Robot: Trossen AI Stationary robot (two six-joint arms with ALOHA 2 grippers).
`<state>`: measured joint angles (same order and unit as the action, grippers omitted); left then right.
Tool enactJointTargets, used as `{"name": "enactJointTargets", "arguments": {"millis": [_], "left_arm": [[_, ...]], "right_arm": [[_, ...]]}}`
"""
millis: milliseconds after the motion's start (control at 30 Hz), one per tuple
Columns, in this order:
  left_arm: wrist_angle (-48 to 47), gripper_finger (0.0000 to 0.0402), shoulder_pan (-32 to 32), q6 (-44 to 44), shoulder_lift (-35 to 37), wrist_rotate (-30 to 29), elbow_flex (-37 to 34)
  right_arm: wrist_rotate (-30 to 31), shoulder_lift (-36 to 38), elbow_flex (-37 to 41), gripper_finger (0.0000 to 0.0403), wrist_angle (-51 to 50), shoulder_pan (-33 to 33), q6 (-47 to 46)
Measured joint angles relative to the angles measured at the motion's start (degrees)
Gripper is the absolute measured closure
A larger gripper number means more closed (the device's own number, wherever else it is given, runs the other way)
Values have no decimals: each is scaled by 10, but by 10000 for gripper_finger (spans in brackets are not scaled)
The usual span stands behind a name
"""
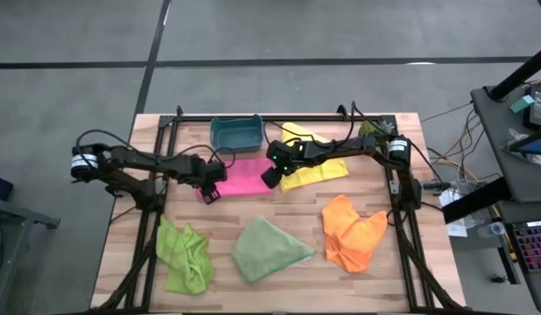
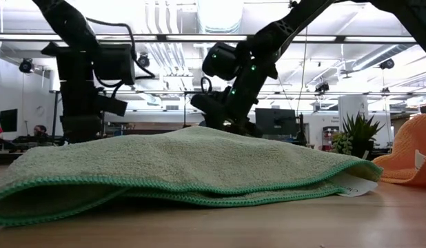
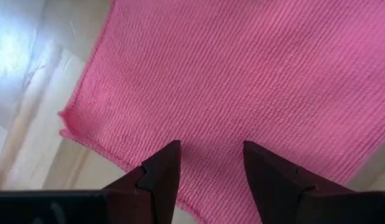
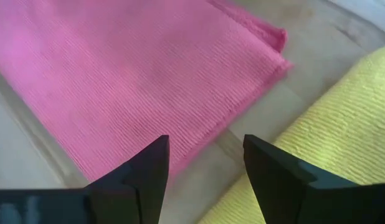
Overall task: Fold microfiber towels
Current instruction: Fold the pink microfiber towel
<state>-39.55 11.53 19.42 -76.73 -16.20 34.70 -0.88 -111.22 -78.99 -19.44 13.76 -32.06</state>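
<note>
The pink towel lies flat on the table behind its middle, folded, with a doubled corner. My left gripper is open over the towel's left end, near a corner. My right gripper is open over its right edge, above the strip of table between the pink towel and the yellow towel. The orange towel, the sage green towel and the lime green towel lie crumpled along the near side.
A teal bin stands at the far edge, just behind the pink towel. Small green potted plants stand at the far right. A black frame runs along the far, left and right sides of the table.
</note>
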Motion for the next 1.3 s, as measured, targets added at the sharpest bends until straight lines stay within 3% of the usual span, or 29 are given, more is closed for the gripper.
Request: {"name": "enactJointTargets", "arguments": {"millis": [333,1300], "left_arm": [[4,242,0,71,1,21,-27],[11,242,0,72,0,19,-28]], "right_arm": [[1,0,2,206,40,-8,-14],[26,0,40,206,96,-8,-40]]}}
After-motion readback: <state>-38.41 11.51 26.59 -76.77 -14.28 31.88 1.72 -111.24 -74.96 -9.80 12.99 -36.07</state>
